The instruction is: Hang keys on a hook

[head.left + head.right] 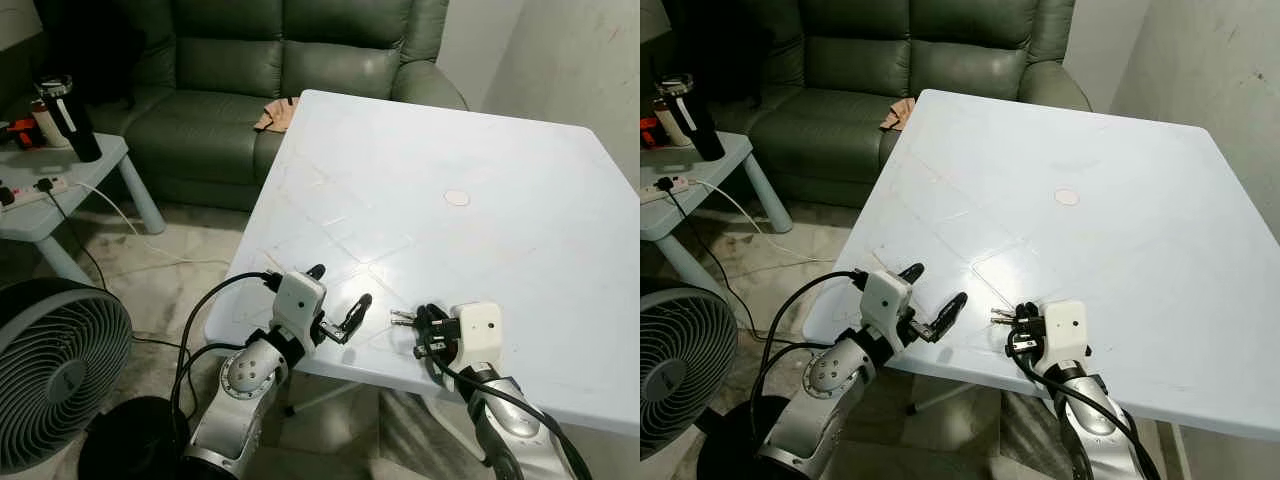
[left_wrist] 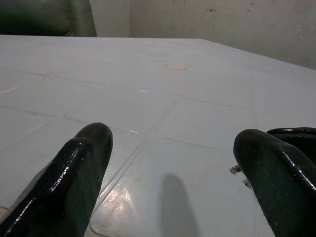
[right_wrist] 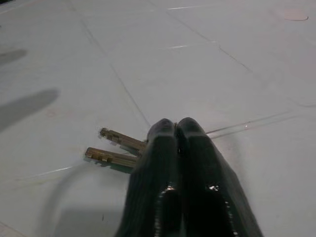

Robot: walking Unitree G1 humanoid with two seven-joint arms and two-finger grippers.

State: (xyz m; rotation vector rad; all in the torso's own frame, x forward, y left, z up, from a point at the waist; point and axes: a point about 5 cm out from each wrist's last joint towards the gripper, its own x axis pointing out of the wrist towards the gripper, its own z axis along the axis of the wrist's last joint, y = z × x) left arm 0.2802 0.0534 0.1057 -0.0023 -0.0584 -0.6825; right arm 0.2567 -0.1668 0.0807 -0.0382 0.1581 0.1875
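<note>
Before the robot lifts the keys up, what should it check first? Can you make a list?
1. Right gripper fingers closed: ok.
2. Keys pinched firmly: cannot tell; two blades stick out beside the fingertips, the rest is hidden.
3. Keys at the white table near edge, within reach: ok.
4. Left gripper open and apart from the keys: ok.
5. Hook located: not ok, none seen yet.

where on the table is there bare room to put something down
Most of the white table is bare: the far half toward the sofa and the right side around the small round disc. The near edge is crowded by the left gripper, right gripper and keys.
</note>
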